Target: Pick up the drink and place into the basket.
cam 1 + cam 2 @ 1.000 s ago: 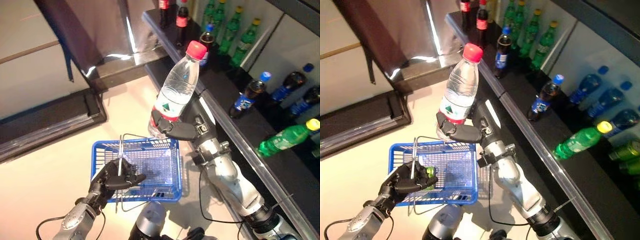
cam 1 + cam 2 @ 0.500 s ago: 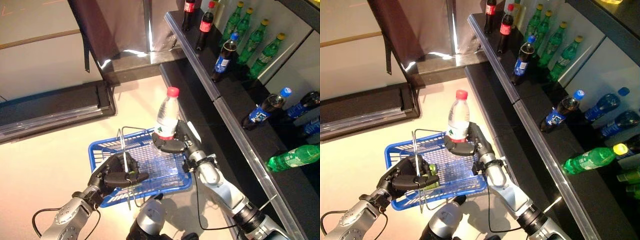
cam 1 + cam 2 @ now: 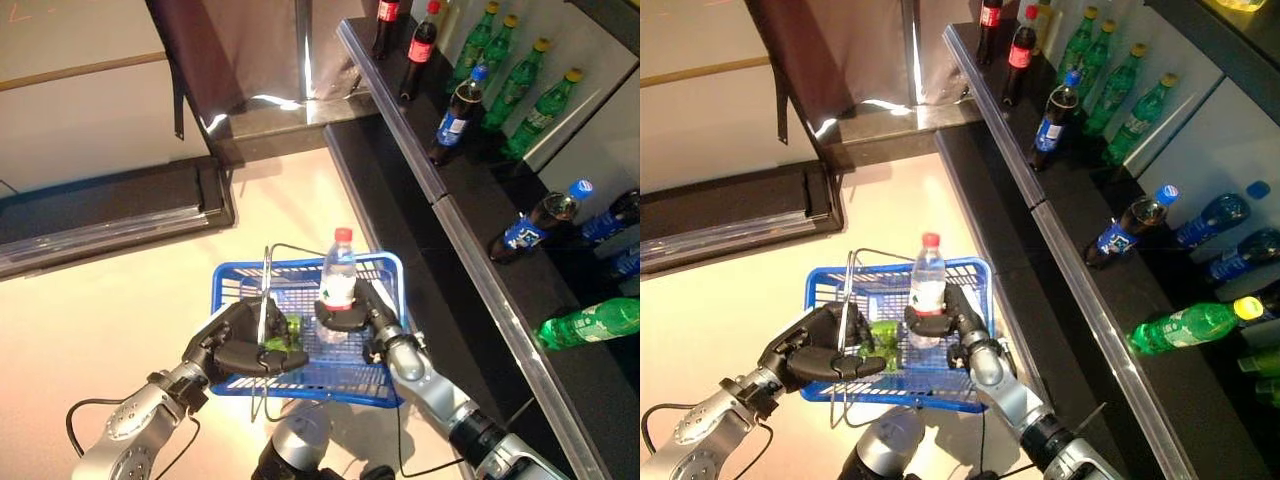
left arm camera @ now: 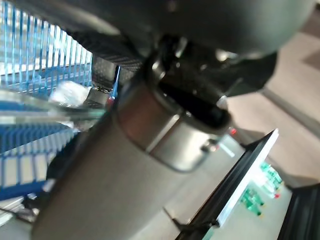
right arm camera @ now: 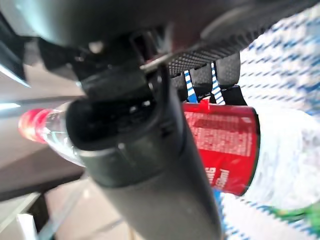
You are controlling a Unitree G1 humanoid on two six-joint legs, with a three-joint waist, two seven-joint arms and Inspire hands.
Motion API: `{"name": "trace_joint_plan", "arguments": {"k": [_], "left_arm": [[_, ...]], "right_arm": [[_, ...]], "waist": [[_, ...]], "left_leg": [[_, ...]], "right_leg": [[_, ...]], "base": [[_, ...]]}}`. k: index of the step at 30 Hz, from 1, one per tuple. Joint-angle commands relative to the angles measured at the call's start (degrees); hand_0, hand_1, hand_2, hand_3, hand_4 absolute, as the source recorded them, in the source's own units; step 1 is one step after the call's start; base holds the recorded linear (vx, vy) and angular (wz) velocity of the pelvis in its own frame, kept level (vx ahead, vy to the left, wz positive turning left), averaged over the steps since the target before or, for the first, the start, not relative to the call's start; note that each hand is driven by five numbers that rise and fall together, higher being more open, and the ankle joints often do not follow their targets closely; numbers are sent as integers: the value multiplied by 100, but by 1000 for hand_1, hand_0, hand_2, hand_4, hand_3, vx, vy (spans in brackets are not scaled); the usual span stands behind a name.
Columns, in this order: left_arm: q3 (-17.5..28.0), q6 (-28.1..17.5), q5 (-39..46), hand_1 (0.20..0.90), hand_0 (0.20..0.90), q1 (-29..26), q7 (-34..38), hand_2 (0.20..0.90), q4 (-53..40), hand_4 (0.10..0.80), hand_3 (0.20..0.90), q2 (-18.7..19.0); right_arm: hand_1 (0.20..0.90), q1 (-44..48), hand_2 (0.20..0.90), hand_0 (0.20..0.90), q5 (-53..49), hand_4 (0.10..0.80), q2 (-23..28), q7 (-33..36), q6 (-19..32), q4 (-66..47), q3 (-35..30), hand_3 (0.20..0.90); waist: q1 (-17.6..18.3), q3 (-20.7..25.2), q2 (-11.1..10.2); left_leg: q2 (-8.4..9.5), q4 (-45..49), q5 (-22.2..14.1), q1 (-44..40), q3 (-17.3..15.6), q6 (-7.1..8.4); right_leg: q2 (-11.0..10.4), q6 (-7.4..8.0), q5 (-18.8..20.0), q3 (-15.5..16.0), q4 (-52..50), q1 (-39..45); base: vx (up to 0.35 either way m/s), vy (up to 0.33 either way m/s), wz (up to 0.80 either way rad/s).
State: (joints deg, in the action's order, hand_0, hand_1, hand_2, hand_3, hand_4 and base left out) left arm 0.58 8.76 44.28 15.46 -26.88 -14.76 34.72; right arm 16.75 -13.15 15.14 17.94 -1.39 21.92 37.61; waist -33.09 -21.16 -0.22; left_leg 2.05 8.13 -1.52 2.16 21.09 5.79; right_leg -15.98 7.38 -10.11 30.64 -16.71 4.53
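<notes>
basket (image 3: pixel 392 283): water bottle (image 3: pixel 338 277) upright inside | right robot hand (image 3: pixel 352 310) gripping it

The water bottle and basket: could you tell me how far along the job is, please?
Picked up: the right hand grips the water bottle. In hand: the bottle is upright inside the basket, whose handle the left hand holds. Left: release the bottle.

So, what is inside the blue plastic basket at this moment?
Inside the blue plastic basket: a clear water bottle with a red cap, upright, gripped by the right hand, and something green. The left hand partly covers the green thing.
</notes>
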Motion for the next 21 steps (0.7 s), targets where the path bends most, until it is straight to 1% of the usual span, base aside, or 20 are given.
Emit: {"name": "trace_joint_plan", "arguments": {"k": [1, 3, 4, 5, 9, 10, 13, 15, 19, 21], "left_arm": [[233, -1180, 974, 300, 300, -787, -784, 300, -1755, 100, 200, 17], [184, -995, 1066, 300, 300, -978, -812, 300, -1771, 100, 200, 58], [78, -835, 1094, 300, 300, -1144, -905, 300, -1818, 100, 200, 42], [24, -771, 1095, 300, 300, -1205, -999, 300, -1845, 100, 200, 35], [-251, -504, 1182, 300, 300, -1475, -1029, 300, -1997, 100, 200, -36], [-310, -496, 1175, 300, 300, -1544, -1000, 300, -2031, 100, 200, -51], [-411, -744, 866, 300, 300, -1753, -755, 300, -2033, 100, 200, 4], [-437, -646, 926, 300, 300, -1863, -635, 300, -2012, 100, 200, 13], [-455, -616, 876, 300, 300, -2015, -557, 300, -2022, 100, 200, -2], [-466, -615, 862, 300, 300, -2051, -499, 300, -2053, 100, 200, -11]], "right_arm": [[300, 821, 300, 300, 202, 100, -348, 263, 492, -283, 233, 200], [300, 840, 300, 300, 106, 100, -443, 314, 373, 24, 273, 200], [300, 873, 300, 300, 42, 100, -547, 339, 305, 244, 303, 200], [300, 885, 300, 300, -15, 100, -593, 363, 240, 313, 318, 200], [300, 873, 300, 300, -121, 100, -813, 366, 211, 806, 421, 200], [300, 877, 300, 300, -142, 100, -861, 351, 199, 937, 431, 200], [300, 949, 300, 300, -136, 100, -975, 312, 125, 1346, 463, 200], [300, 970, 300, 300, -298, 100, -1006, 245, 39, 1520, 468, 200], [300, 1110, 300, 300, -708, 100, -1160, 30, -46, 2286, 316, 200], [300, 1152, 300, 300, -826, 100, -1201, -9, -67, 2465, 268, 200]], "waist": [[63, 689, -88], [44, 653, -129], [31, 613, -160], [21, 592, -167], [7, 543, -187], [13, 530, -186], [23, 481, -164], [25, 462, -163], [-21, 385, -146], [-44, 357, -152]], "left_leg": [[422, 418, 356, 566, -164, -280], [427, 448, 337, 589, -175, -291], [436, 469, 318, 609, -169, -305], [439, 482, 310, 622, -167, -310], [455, 528, 284, 639, -179, -339], [455, 533, 276, 640, -186, -349], [460, 537, 269, 661, -213, -355], [470, 544, 264, 675, -224, -363], [494, 509, 285, 716, -194, -377], [498, 485, 304, 728, -169, -382]], "right_leg": [[546, -427, 205, -3, 466, 671], [524, -425, 179, 6, 393, 649], [514, -422, 165, -7, 344, 619], [508, -419, 160, -6, 326, 611], [494, -395, 169, -35, 291, 610], [489, -388, 172, -45, 284, 598], [477, -362, 188, -73, 282, 562], [466, -344, 190, -85, 280, 551], [471, -319, 235, -82, 331, 519], [483, -314, 261, -78, 369, 518]], "base": [[21, 3, 11], [32, -5, 4], [0, 0, 0], [26, -16, 6], [31, 2, 16], [0, 0, 0], [0, 0, 0], [0, 0, 0], [-8, 0, 0], [0, 0, 0]]}}
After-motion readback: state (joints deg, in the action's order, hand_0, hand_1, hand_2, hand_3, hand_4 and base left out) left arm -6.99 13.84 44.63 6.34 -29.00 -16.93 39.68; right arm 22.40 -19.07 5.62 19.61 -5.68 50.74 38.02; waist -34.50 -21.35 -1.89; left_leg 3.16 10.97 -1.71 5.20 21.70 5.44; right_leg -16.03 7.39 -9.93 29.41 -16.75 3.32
